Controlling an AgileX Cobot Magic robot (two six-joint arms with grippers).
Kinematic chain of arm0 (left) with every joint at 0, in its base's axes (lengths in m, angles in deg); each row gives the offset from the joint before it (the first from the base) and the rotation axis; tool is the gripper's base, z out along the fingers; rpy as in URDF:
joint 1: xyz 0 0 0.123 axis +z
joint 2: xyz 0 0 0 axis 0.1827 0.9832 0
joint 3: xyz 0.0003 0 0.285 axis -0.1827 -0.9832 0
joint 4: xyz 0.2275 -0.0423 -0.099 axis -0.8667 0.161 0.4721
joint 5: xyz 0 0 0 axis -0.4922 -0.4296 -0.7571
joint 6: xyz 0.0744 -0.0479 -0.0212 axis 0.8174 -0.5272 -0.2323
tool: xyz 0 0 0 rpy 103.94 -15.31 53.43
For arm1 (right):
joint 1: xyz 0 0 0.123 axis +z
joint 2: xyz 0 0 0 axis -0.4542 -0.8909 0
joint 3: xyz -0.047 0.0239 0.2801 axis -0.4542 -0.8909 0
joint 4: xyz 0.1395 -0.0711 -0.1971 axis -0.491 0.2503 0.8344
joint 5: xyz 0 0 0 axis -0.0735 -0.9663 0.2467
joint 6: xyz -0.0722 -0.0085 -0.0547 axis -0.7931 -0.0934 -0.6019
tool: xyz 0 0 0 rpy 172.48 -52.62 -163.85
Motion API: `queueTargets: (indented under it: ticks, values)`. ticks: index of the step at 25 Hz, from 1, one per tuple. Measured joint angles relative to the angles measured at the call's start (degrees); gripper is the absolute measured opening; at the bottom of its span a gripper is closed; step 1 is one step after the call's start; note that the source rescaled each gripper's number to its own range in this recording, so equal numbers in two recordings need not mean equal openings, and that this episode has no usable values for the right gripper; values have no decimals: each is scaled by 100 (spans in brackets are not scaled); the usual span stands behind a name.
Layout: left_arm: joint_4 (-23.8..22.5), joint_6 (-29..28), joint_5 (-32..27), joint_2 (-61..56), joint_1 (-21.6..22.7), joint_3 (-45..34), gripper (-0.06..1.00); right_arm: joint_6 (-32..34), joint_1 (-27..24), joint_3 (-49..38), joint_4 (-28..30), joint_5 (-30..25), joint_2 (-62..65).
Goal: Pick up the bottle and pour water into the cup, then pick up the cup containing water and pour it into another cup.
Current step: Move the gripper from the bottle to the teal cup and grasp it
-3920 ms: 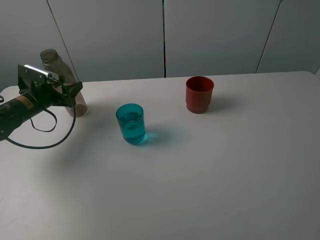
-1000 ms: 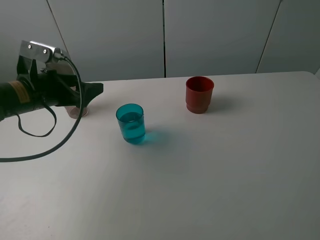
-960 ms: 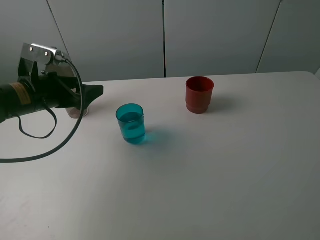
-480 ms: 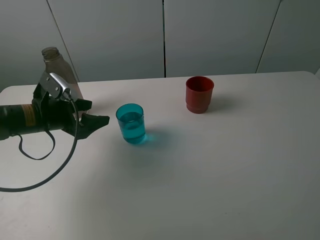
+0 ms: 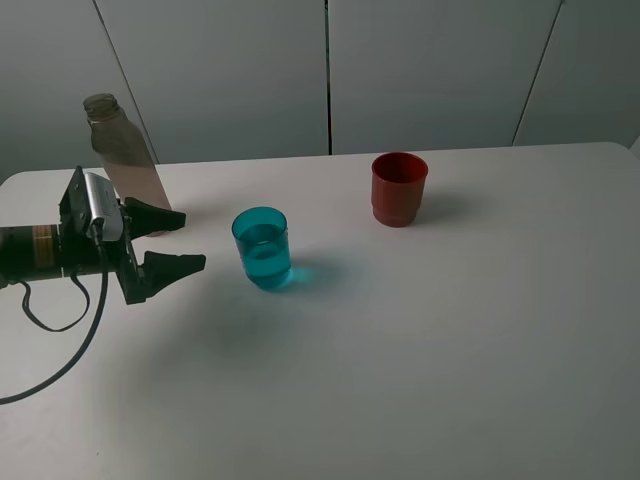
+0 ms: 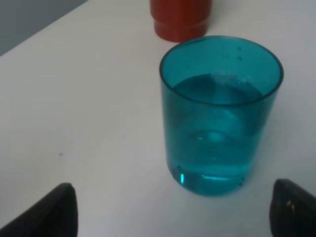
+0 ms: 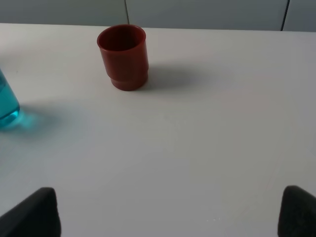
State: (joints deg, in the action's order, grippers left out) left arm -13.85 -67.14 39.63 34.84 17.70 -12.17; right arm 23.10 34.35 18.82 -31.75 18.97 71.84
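The teal cup (image 5: 263, 247) stands upright left of the table's middle, with water in it. My left gripper (image 5: 191, 240) is open and empty, low over the table just left of the cup, fingers pointing at it. In the left wrist view the cup (image 6: 219, 113) sits ahead of the gripper (image 6: 173, 219), between the spread fingertips (image 6: 54, 212). The bottle (image 5: 122, 150) stands upright at the back left, behind the left arm. The red cup (image 5: 399, 188) stands further back and to the right. My right gripper (image 7: 165, 217) is open and empty, well short of the red cup (image 7: 123, 57).
The white table (image 5: 450, 330) has its back edge against grey wall panels (image 5: 420, 70). A black cable (image 5: 60, 350) loops from the left arm over the table's left side. The teal cup's edge (image 7: 6, 106) shows in the right wrist view.
The left gripper left the bottle standing at the back left, moved sideways and turned its open fingers toward the teal cup. The cups have not moved.
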Motion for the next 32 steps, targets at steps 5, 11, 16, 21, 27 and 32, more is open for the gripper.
queueTargets:
  ticks: [5, 11, 16, 21, 27, 32]
  values:
    - [-208, 327, 370, 531, 0, 284, 98, 0, 0, 0, 0, 0, 0]
    - [-391, 392, 405, 1134, 0, 789, 98, 0, 0, 0, 0, 0, 0]
    - [-577, 342, 404, 1272, 0, 1061, 98, 0, 0, 0, 0, 0, 0]
    - [-703, 164, 404, 1286, -93, 1179, 98, 0, 0, 0, 0, 0, 0]
    - [-726, -149, 404, 1407, -464, 1566, 98, 0, 0, 0, 0, 0, 0]
    - [-706, -239, 404, 1428, -743, 1706, 98, 0, 0, 0, 0, 0, 0]
